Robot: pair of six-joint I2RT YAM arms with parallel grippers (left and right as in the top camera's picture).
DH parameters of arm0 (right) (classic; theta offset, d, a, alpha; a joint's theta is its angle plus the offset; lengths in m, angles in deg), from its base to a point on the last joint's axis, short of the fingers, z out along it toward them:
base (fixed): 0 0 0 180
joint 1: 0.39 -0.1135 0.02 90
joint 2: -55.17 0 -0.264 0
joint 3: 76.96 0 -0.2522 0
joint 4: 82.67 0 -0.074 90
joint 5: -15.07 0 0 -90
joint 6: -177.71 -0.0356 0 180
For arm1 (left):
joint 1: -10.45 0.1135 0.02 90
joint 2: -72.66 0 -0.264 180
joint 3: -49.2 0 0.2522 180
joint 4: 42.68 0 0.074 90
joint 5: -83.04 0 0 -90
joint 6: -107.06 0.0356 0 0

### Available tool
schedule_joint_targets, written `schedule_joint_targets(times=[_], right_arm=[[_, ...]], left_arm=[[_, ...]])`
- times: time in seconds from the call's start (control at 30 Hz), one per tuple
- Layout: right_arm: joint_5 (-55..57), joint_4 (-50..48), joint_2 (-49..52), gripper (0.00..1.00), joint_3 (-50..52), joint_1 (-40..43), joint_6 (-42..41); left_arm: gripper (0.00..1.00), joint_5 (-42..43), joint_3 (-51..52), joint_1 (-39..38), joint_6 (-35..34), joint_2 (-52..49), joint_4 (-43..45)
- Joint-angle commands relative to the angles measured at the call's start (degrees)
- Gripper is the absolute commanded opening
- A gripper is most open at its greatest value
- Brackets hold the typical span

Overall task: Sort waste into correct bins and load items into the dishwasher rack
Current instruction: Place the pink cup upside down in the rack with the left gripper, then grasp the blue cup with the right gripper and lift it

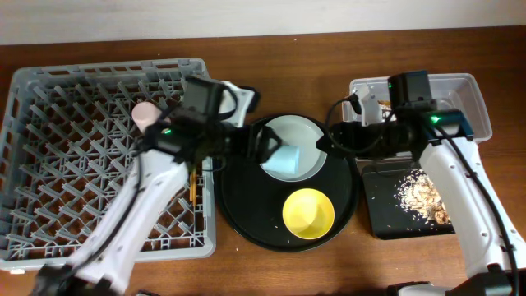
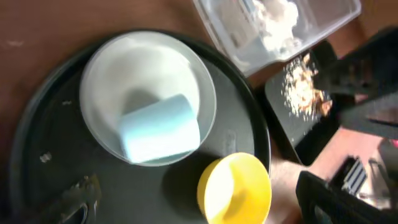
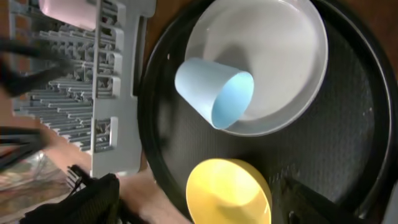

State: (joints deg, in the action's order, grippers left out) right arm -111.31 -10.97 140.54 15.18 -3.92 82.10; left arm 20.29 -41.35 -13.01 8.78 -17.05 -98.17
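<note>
The light blue cup [image 1: 283, 158] lies on its side on the pale plate [image 1: 306, 136], which sits on a round black tray [image 1: 246, 222]. The yellow bowl [image 1: 308, 212] stands on that tray, nearer the front. My left gripper [image 1: 265, 144] is open and empty, hovering just left of the cup [image 2: 158, 127]. My right gripper [image 1: 329, 138] is open and empty, at the plate's right edge; the bowl [image 3: 227, 190] shows between its fingers. The pink cup [image 1: 146, 113] is in the grey rack [image 1: 74, 164]. Chopsticks [image 1: 191, 185] lie in the rack's right side. I cannot pick out the foil wrapper.
The clear tub [image 1: 472, 94] at the back right holds the white napkin [image 2: 273, 15]. In front of it the shallow black tray [image 1: 378, 214] holds food scraps [image 1: 423, 197]. The rack's right wall [image 3: 118, 93] runs close beside the round tray.
</note>
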Motion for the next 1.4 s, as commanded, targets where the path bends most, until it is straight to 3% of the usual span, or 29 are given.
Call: schedule_joint_targets(times=[0.0,0.1,0.17,0.23,0.27,0.37,0.43,0.5,0.6,0.7,0.8,0.97,1.0,1.03,1.07,1.1,1.2,1.23,1.3,1.37], right_arm=[[-4.63,1.97,-0.79,0.81,-0.48,1.31,2.95],[-5.25,2.93,-0.79,0.78,-0.48,1.31,3.50],[-5.27,3.74,-0.79,0.75,-0.48,1.31,3.52],[-5.42,5.68,-0.79,0.59,-0.31,1.11,4.39],[-5.46,5.84,-0.79,0.56,0.26,0.79,4.57],[-8.70,1.92,-0.66,0.60,3.91,0.57,3.65],[-10.45,-5.53,-0.66,0.62,8.96,-0.57,-0.66],[-10.62,-13.05,-0.63,0.62,13.99,-2.93,-5.03],[-6.97,-36.39,-0.61,0.62,25.83,-9.64,-21.07],[-1.14,-53.42,-0.61,0.58,35.01,-12.87,-33.59],[2.05,-64.17,-0.55,0.56,39.91,-14.78,-35.85],[10.97,-72.83,2.84,0.55,40.46,-18.73,-37.44],[11.43,-74.16,3.93,0.52,40.46,-18.97,-38.01],[11.58,-75.60,5.57,0.42,40.46,-18.95,-37.99],[11.58,-76.78,6.54,0.18,40.46,-18.95,-37.86],[11.13,-77.88,6.49,0.04,40.44,-18.95,-37.70],[0.92,-87.06,3.34,0.04,40.39,-18.91,-34.97],[-1.66,-89.55,0.13,0.04,40.28,-18.91,-36.33],[-7.56,-89.72,-6.05,0.04,39.45,-18.88,-36.89],[-18.80,-89.68,-13.97,0.04,37.75,-16.85,-38.40]], left_arm=[[0.99,3.17,0.81,-1.90,4.11,-6.34,1.99],[0.99,2.93,0.81,-2.05,12.07,-13.73,10.40],[0.99,2.34,0.81,-2.03,11.80,-17.64,14.82],[0.99,2.27,0.81,-1.99,10.67,-20.83,14.58],[0.99,2.34,0.79,-1.55,10.21,-20.85,14.12],[0.99,8.63,-0.90,3.98,4.48,-14.10,14.05],[0.99,15.26,-1.05,8.85,4.35,-6.16,13.27],[0.99,15.19,-1.05,11.08,3.54,-0.96,10.32],[0.99,15.15,-1.05,13.62,3.58,7.34,3.37],[1.00,14.93,-1.05,13.68,4.04,10.64,-0.26],[0.99,13.53,-1.05,13.68,4.04,10.71,-1.03],[0.99,13.27,-1.05,13.68,4.04,10.71,-1.49],[0.99,13.27,-1.05,13.68,4.04,10.71,-1.66],[0.99,13.27,-1.05,13.68,4.72,10.71,-2.27],[0.99,12.57,-1.05,13.68,5.33,10.71,-2.99],[0.99,10.45,-1.05,13.68,5.33,10.71,-3.54],[0.99,8.98,-1.05,14.21,5.31,10.73,-4.07],[0.99,10.84,-1.05,15.04,5.31,10.73,-4.46],[0.99,22.34,-1.05,17.09,5.64,10.73,-4.55],[0.99,42.75,-1.05,21.29,8.35,10.73,-4.17]])
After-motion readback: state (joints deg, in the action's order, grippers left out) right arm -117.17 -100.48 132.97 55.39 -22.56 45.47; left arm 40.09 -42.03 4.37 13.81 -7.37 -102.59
